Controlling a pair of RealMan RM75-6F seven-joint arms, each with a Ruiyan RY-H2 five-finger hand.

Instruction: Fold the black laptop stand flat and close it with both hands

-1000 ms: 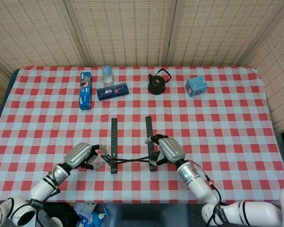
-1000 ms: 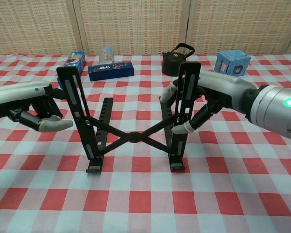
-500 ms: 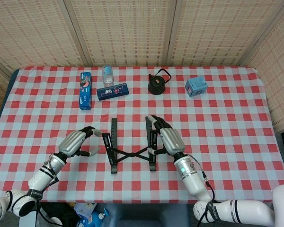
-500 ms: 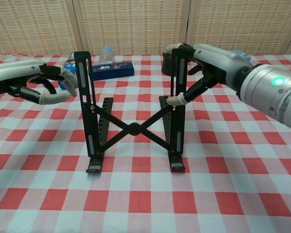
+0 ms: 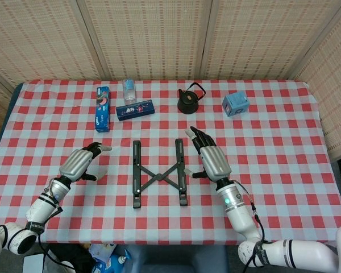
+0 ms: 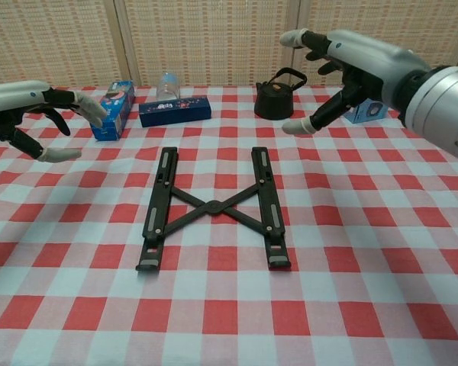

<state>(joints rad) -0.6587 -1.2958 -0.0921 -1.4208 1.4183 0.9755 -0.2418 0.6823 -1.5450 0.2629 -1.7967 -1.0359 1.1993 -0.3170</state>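
Stand lying flat, our hands clear of it

The laptop stand [image 6: 212, 206] lies mid-surface, rails apart. Our left hand [image 6: 30, 114] and right hand [image 6: 351, 65] hover with fingers spread, holding nothing. It looks light, rigid and hinged; we'd grip each rail.

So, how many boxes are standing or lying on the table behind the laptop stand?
3. A blue snack box lies far left, a dark blue long box lies beside it near the clear bottle, and a light blue cube box sits far right, past the black kettle.
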